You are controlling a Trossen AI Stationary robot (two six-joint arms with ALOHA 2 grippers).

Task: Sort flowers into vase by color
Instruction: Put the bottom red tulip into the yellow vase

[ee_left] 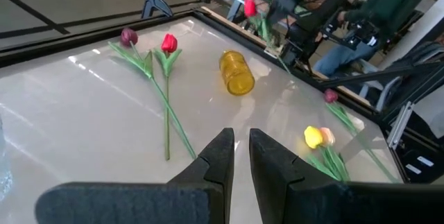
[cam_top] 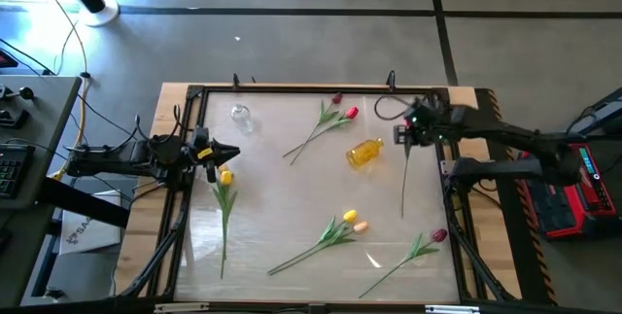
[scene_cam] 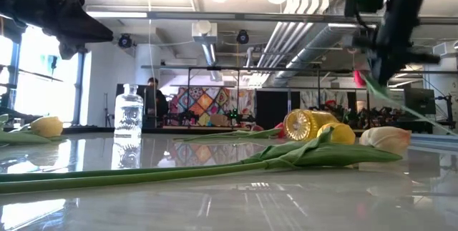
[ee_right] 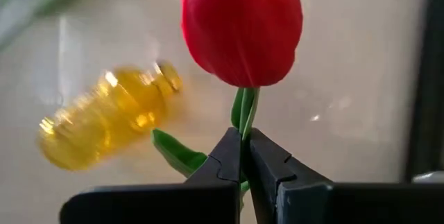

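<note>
My right gripper [cam_top: 408,137] hangs over the table's far right, shut on a red tulip [ee_right: 243,23]. A yellow vase [cam_top: 364,152] lies on its side just left of it. A clear glass vase [cam_top: 240,115] stands upright at the far left. My left gripper [cam_top: 233,152] waits at the left edge, above the table, a narrow gap between its fingers [ee_left: 241,141] and nothing in it. Flat on the table lie two yellow tulips [cam_top: 225,176], a red and maroon pair [cam_top: 335,115], a yellow and peach pair [cam_top: 348,221] and a maroon one [cam_top: 437,235]. My right gripper pinches the red tulip's green stem [ee_right: 244,116] just under the head, between its two fingers. The fingers come from above, pointing steeply down, and lie across the stem. The head sits just past the fingertips, clear of the table. The long stem [cam_top: 403,192] trails toward the near edge.
A dark frame [cam_top: 292,88] borders the glossy table top, with clamps at its far rail. The middle of the table between the flowers is bare. Cables and equipment sit beyond the left and right edges, and a person shows in the room behind.
</note>
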